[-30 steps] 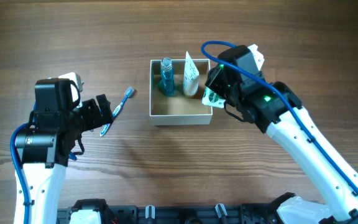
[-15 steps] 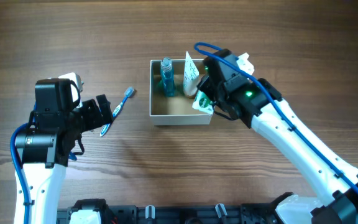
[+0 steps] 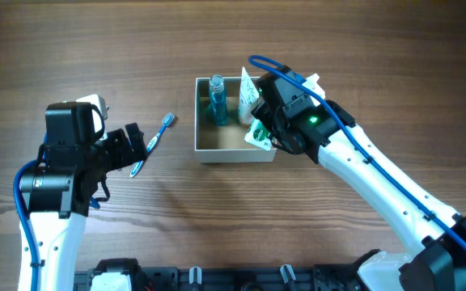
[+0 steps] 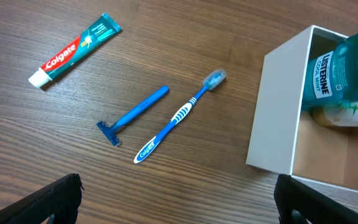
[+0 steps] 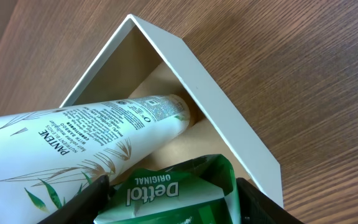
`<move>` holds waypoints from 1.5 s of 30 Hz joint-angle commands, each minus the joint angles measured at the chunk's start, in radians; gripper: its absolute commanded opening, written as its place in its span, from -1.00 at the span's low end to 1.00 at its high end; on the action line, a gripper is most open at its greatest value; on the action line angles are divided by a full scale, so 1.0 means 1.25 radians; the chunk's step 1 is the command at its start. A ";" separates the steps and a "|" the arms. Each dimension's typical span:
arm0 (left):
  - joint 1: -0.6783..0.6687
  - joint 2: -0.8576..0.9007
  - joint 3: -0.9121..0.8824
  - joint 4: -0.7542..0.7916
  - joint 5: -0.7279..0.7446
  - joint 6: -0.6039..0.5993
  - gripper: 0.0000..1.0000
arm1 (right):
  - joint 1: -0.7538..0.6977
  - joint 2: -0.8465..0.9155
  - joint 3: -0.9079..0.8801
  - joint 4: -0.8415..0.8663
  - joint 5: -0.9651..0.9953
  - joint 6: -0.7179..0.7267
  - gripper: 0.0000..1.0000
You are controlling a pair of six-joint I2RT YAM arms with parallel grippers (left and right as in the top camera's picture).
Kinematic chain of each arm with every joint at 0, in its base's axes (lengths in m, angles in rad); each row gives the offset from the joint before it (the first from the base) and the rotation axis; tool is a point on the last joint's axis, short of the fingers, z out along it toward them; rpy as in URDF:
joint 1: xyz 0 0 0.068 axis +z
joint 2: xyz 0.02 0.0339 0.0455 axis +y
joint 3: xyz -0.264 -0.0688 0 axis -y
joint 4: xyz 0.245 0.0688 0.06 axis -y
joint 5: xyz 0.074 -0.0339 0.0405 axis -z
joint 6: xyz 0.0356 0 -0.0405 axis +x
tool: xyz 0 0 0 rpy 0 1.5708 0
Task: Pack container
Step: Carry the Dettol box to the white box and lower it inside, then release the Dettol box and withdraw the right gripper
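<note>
Claws are seen at both sides of the container (image 3: 235,155), which is set open-topped near the middle of the desk (image 3: 217,214). A blue mouthwash bottle (image 3: 217,101) and a white Pantene tube (image 3: 247,95) are kept inside it by the far wall. A green Dettol pack (image 5: 166,193) is pinched by the right claw (image 3: 262,129) at the container's right wall. The left claw (image 4: 179,208) is spread wide, with nothing in it. A toothbrush (image 4: 179,115), a razor (image 4: 132,115) and a toothpaste tube (image 4: 73,50) are laid flat on the desk, left of the container.

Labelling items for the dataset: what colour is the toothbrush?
The toothbrush is blue with white stripes; left wrist view shows it best.
</note>
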 commanded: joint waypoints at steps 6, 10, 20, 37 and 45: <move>0.005 0.000 0.013 -0.009 0.015 -0.008 1.00 | 0.003 0.008 0.016 0.005 -0.005 0.016 -0.04; 0.005 0.000 0.013 -0.009 0.015 -0.008 1.00 | 0.003 0.008 0.016 0.005 -0.008 0.008 0.00; 0.005 0.000 0.013 -0.009 0.015 -0.008 0.99 | 0.003 0.008 0.016 0.005 -0.013 0.012 0.05; 0.005 0.000 0.013 -0.009 0.015 -0.008 1.00 | 0.003 0.008 0.016 0.005 -0.013 0.016 0.44; 0.005 0.000 0.013 -0.009 0.015 -0.008 0.99 | 0.002 0.005 0.016 0.004 0.035 -0.030 0.41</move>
